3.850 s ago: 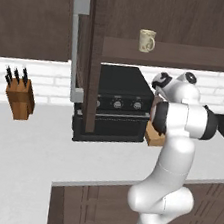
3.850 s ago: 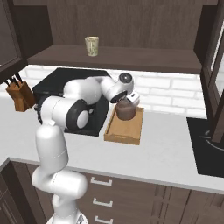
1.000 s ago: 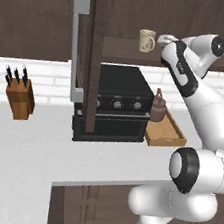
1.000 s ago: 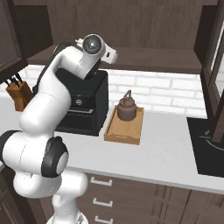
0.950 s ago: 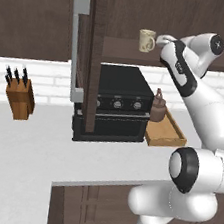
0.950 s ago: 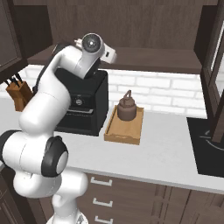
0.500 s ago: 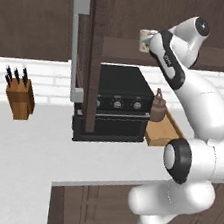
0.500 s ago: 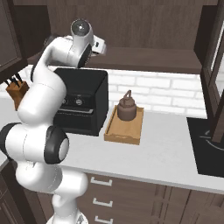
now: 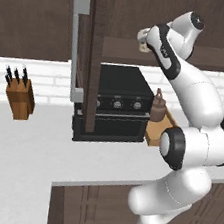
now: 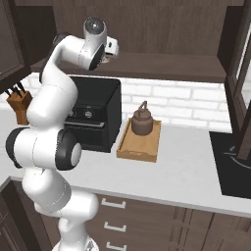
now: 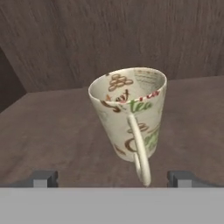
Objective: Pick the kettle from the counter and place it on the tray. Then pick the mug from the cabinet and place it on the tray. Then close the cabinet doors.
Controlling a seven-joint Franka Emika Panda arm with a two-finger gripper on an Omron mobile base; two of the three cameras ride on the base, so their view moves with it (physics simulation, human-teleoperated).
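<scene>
Hand view alone close on mug (image 11: pixel 129 114), handle between wide-open gripper (image 11: pixel 113 178) tips, right base view revealing kettle (image 10: pixel 141 120) sitting in tray (image 10: pixel 138 146)

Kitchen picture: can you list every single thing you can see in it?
Cream mug with loop handle: one, upright on the dark wood cabinet shelf.
Squat brown kettle: one, on the tray.
Light wooden tray: one, on the white-grey counter, right of the oven.
Black oven box: one, on the counter.
Wooden knife block: one, counter's left.
Dark cabinet door with grey bar handle: one, open.
White robot arm: one.
Gripper: open, its tips either side of the mug handle.
</scene>
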